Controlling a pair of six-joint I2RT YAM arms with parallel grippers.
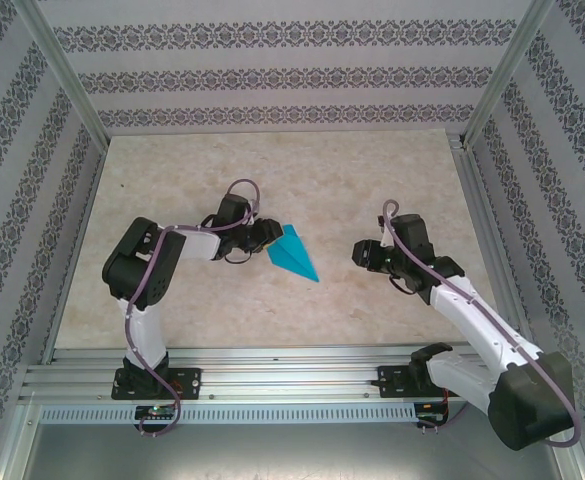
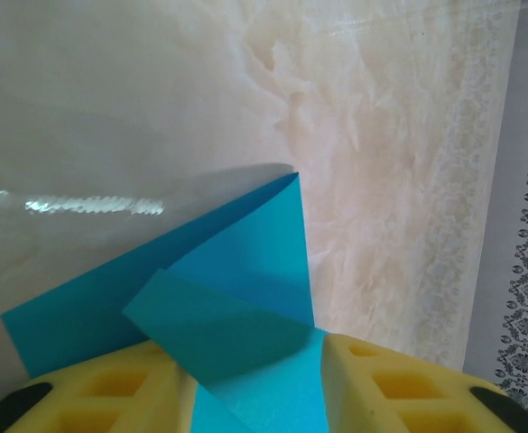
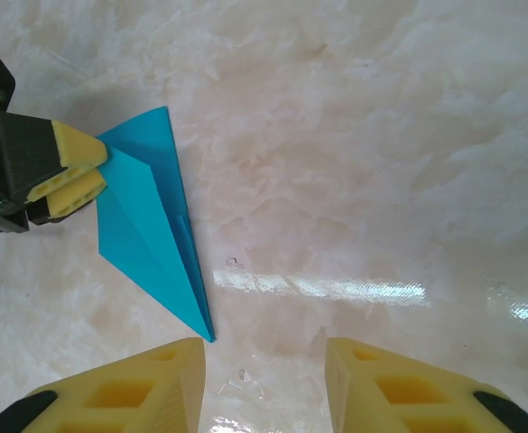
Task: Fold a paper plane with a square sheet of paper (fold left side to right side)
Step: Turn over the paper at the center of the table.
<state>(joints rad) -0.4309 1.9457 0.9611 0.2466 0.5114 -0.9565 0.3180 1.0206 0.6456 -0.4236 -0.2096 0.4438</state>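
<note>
Left end effector (image 1: 266,240) roughly half open, yellow fingers (image 2: 110,397) set either side of the wide end of the sheet of paper (image 1: 292,252), with a raised flap between them. Cannot tell whether pressed or merely straddled. Sheet folded into a cyan pointed shape, lying on the marbled surface (image 1: 372,170), tip aimed away from that end effector. Right end effector (image 1: 357,252) partly open and empty, paper tip near one finger (image 3: 128,397), apart from it.
</note>
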